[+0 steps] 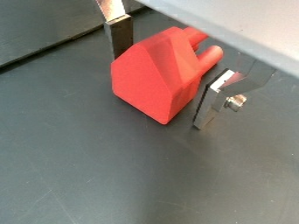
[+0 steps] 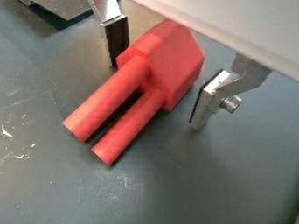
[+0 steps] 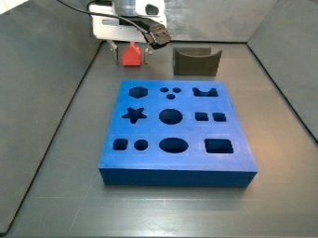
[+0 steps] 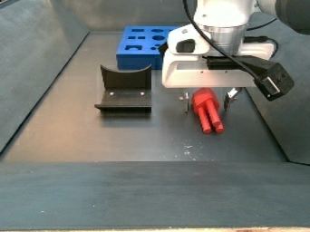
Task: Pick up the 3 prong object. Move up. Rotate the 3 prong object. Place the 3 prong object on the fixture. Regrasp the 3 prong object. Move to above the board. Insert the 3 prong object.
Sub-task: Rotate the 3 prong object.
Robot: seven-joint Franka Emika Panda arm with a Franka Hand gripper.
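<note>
Your two-finger gripper (image 2: 158, 83) sits low over the dark floor with its flat silver fingers spread apart, one on each side of the small red-orange plastic 2 prong object (image 2: 140, 87). In both wrist views you can see a gap between each dark pad and the block's body (image 1: 158, 74), so nothing is clamped; the piece lies flat on the floor between the plates. Its long rounded prongs (image 2: 111, 127) stretch away from the blocky end.

In a side view the gripper (image 4: 212, 89) is right of centre, and the red piece (image 4: 208, 112) pokes out beneath it toward the lower edge of the frame. To its left stands the dark olive-grey notched fixture (image 4: 123, 90), apart from it, and the large blue board with shaped cut-outs (image 4: 141, 43) lies further back at the upper centre.

In a side view the board (image 3: 174, 130) fills the middle, the fixture (image 3: 195, 61) is above it, and the gripper (image 3: 129, 42) with the red block (image 3: 128, 56) is at the upper left.
</note>
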